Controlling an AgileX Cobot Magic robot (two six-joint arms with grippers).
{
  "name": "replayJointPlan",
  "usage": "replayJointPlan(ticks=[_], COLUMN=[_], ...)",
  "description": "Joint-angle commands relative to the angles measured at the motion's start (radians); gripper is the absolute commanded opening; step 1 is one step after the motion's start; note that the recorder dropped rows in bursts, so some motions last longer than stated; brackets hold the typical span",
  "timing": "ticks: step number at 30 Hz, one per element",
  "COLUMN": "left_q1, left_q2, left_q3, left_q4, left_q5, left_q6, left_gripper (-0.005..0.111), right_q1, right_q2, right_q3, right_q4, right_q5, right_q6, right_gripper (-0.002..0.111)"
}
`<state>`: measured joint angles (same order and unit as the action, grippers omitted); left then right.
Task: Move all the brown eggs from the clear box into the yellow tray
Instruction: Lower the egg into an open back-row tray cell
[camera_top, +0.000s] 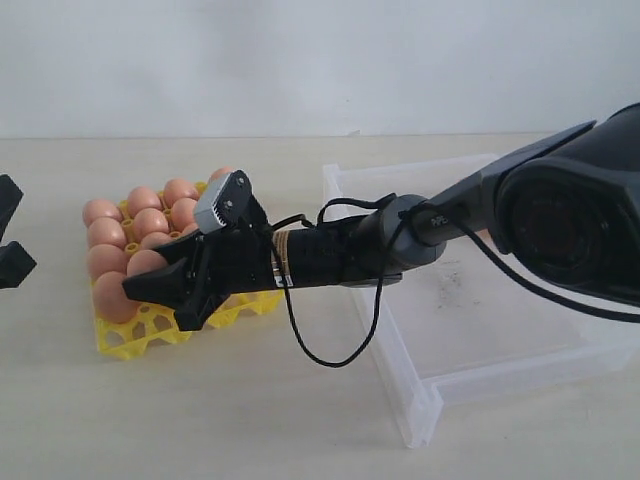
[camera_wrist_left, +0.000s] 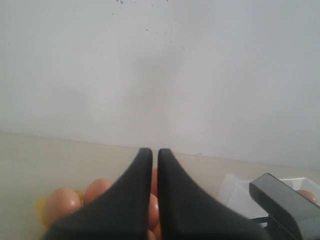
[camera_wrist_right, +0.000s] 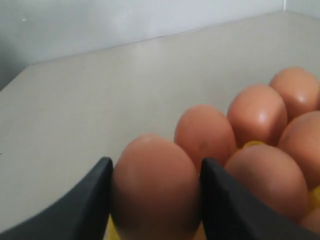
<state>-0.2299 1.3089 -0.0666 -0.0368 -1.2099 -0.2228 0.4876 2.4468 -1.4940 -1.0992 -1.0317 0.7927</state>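
Note:
The yellow tray (camera_top: 130, 342) lies left of centre and holds several brown eggs (camera_top: 150, 222). My right gripper (camera_top: 155, 300) reaches across to the tray's left side. It is shut on one brown egg (camera_wrist_right: 155, 185), with a black finger (camera_wrist_right: 90, 202) pressed on each side. That egg (camera_top: 110, 300) sits low over a cell just inward of the left-hand column; more eggs (camera_wrist_right: 257, 112) stand close beside it. The clear box (camera_top: 405, 400) lies on the right, its floor mostly bare with dark scuffs. My left gripper (camera_wrist_left: 150, 150) is shut on nothing and waits at the far left (camera_top: 10, 245).
The right arm and its looping black cable (camera_top: 330, 355) span the gap between tray and box. A bit of orange-brown, perhaps an egg (camera_wrist_left: 306, 195), shows inside the clear box. A pale wall stands behind the beige table (camera_top: 250, 420).

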Motion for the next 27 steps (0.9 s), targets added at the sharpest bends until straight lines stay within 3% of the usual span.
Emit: replayJointPlan(ticks=[1,12,14,17,20,27], left_q1=[-0.001,-0.001,-0.001,-0.001,-0.001,-0.001], left_q2=[-0.006,-0.006,-0.006,-0.006,-0.006,-0.006], left_q3=[0.006,0.006,0.006,0.006,0.006,0.006], left_q4=[-0.007,-0.007,-0.007,-0.007,-0.007,-0.007], left_q5=[-0.011,-0.011,-0.011,-0.011,-0.011,-0.011], left_q6=[0.007,0.031,0.031,0.031,0.031,0.031], left_gripper=[0.004,0.004,0.004,0.004,0.004,0.004], right_q1=[-0.001,-0.001,-0.001,-0.001,-0.001,-0.001], right_q2=[0.024,0.024,0.024,0.024,0.024,0.024], right_q3=[-0.026,-0.026,-0.026,-0.026,-0.026,-0.026], right_q4=[-0.005,0.062,0.067,0.076,0.076,0.076], right_q5=[0.014,0.034,0.034,0.055,0.082,0.062], right_q6=[0.016,0.016,0.016,0.029,0.037,0.037], right_gripper=[0.0,0.001,0.009,0.035,0.052,0.053])
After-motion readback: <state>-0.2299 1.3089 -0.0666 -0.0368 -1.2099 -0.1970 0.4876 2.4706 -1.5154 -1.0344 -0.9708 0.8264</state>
